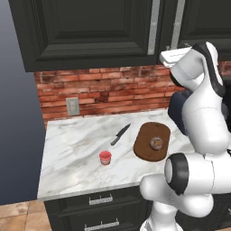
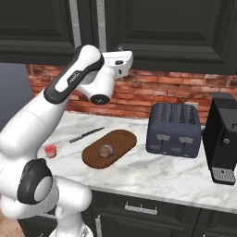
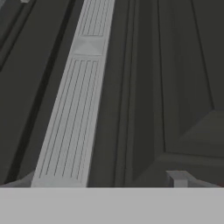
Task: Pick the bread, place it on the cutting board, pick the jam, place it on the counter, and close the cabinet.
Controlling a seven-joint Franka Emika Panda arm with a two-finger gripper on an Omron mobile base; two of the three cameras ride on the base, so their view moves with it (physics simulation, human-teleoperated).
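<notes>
Brick-backed kitchen, marble bench (image 1: 76, 149). Roll (image 1: 156, 143) resting on the oval board (image 1: 146, 149): done. Red jam jar (image 1: 105, 157) standing on the bench, left of a knife (image 1: 120, 134): done. Cabinet (image 2: 152, 28) doors appear shut, though seams are hard to read. Claw (image 2: 128, 58) raised against the cabinet front near its handle (image 3: 74, 113); its opening cannot be made out, apparently empty.

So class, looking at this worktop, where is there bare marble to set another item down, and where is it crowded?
Bare marble lies left of the jam and knife, toward the counter edge, and along the front edge below the cutting board. The right end is crowded: toaster and coffee machine stand close together.
</notes>
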